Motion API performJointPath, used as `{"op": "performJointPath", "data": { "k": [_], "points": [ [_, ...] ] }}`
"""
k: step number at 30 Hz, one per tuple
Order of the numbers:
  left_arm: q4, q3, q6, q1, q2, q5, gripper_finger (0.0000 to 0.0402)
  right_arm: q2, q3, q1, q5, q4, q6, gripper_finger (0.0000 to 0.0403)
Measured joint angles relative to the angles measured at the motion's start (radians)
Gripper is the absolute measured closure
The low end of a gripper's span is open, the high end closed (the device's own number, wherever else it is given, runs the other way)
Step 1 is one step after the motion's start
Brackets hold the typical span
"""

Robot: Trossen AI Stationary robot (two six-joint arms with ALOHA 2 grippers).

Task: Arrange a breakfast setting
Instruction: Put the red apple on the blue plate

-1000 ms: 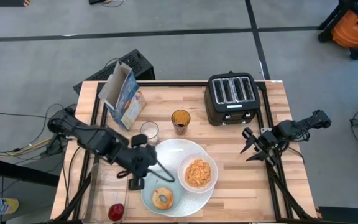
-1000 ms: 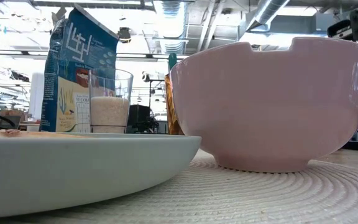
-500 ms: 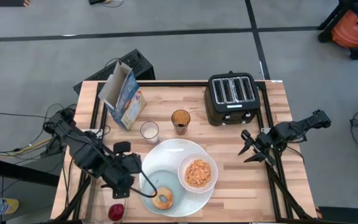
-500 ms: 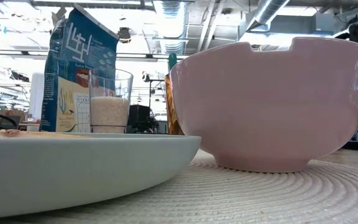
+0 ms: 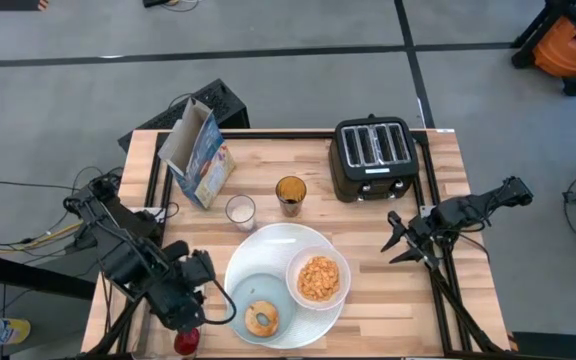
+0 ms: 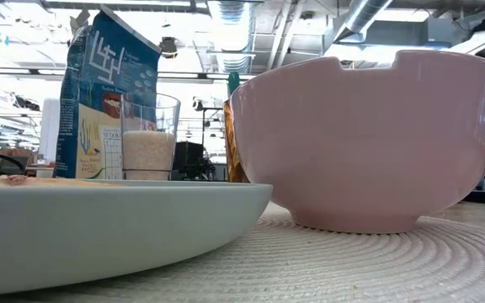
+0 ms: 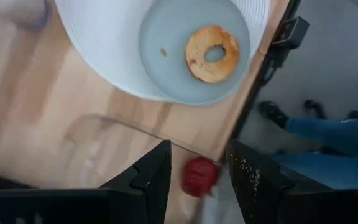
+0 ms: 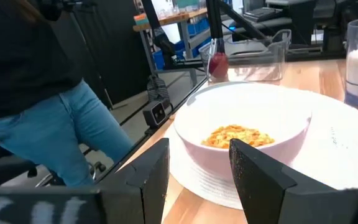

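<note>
The large white plate [image 5: 280,252] carries the small pale-blue plate [image 5: 253,296] with the browned bagel [image 5: 261,319], and the pink bowl [image 5: 318,278] of orange cereal flakes [image 8: 235,135]. The red apple [image 5: 186,342] lies at the table's near left corner. My left gripper [image 7: 197,155] is open above the apple [image 7: 199,176], one finger on either side of it in the left wrist view, touching nothing. The blue cereal box [image 5: 198,152] stands at the far left. My right gripper [image 5: 398,238] is open and empty, right of the bowl. No spoon shows.
A milk glass [image 5: 239,210] and an amber drink glass [image 5: 290,192] stand behind the plate. The black toaster [image 5: 373,158] is at the far right. A clear tub [image 7: 104,146] holds the apple. A person in jeans [image 8: 67,124] stands at the table's near edge.
My left gripper has drawn back from over the white plate toward the table's near left corner, ending above the red apple. The plates, bagel and bowl have kept their places.
</note>
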Motion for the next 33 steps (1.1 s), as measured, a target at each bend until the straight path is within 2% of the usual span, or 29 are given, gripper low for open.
{"op": "performJointPath", "data": {
  "k": [7, 16, 24, 33],
  "points": [
    [0.001, 0.0, -0.163, -0.01, 0.0, 0.041, 0.026, 0.002, 0.0, 0.0, 0.0, -0.004, 0.0, 0.0211],
    [0.001, 0.0, -0.104, -0.063, 0.001, 0.049, 0.026, 0.002, -0.001, 0.0, 0.0, -0.006, 0.0, 0.0211],
    [0.001, -0.007, -0.119, -0.227, 0.001, -0.011, 0.026, 0.002, -0.001, 0.0, 0.0, -0.008, 0.0, 0.0211],
    [0.01, -0.114, -0.31, -0.384, 0.005, -0.03, 0.026, 0.002, -0.002, 0.0, 0.0, -0.008, 0.001, 0.0211]
  ]
}}
